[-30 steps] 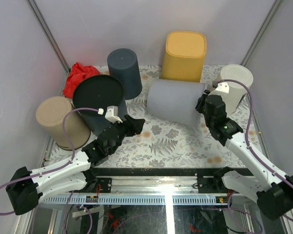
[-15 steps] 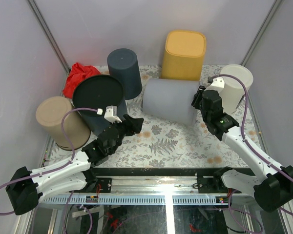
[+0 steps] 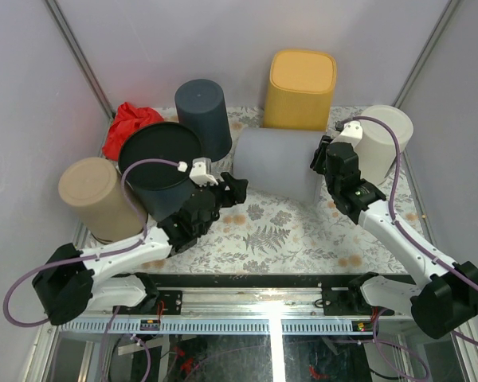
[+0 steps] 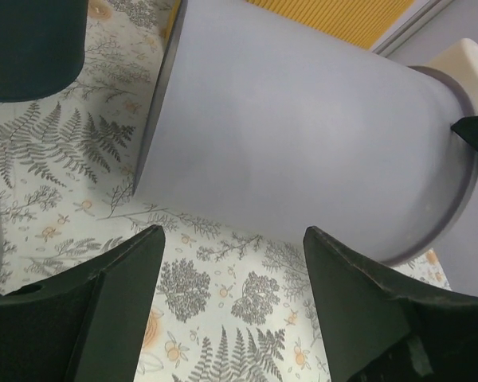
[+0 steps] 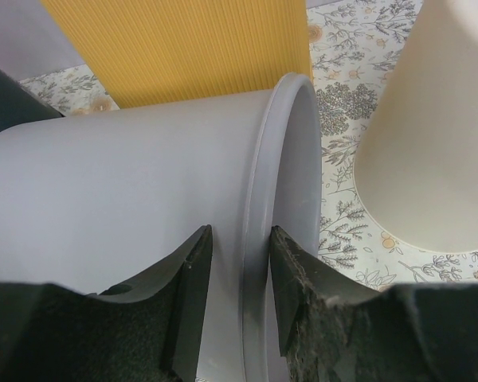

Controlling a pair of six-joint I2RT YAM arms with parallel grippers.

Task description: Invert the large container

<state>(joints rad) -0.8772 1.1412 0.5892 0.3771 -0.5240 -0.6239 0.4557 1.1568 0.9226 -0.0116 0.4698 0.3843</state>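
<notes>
The large grey container [image 3: 275,163] lies on its side in the middle of the floral mat, open end to the right. My right gripper [image 3: 323,163] straddles its rim [image 5: 263,159]: one finger lies on the outer wall, the other inside the mouth, and the gripper [image 5: 239,239] is part open around it. My left gripper [image 3: 237,187] is open and empty just in front of the container's closed left end. In the left wrist view the container [image 4: 303,135] fills the space beyond the wide-open gripper [image 4: 233,239].
A yellow bin [image 3: 300,89] stands right behind the grey container. A cream container [image 3: 380,142] stands at the right, close to my right wrist. A dark cylinder [image 3: 203,115], a black container [image 3: 161,163], a tan one [image 3: 95,195] and a red cloth [image 3: 127,127] crowd the left.
My right gripper has moved back and left with the container's rim, shifting the container leftward. My left arm has reached forward and right, closer to the container's closed end.
</notes>
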